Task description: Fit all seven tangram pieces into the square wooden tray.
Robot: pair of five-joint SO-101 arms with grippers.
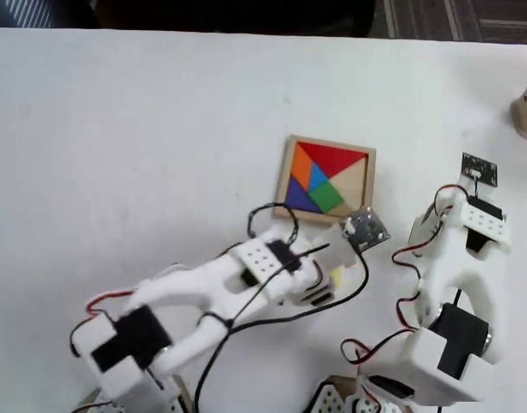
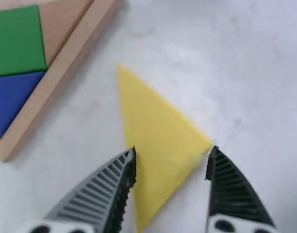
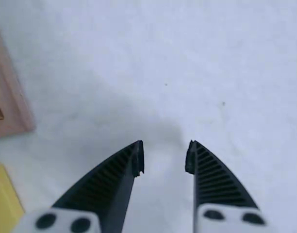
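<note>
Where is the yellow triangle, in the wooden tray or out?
Out: the yellow triangle lies on the table beside the wooden tray, between the open fingers of the left gripper.

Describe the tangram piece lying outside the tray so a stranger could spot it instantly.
On the white table, find the square wooden tray; just off its edge nearest the arms sits the left end effector. Between its open jaws lies the yellow triangle, the only yellow piece and the only one on bare table.
</note>
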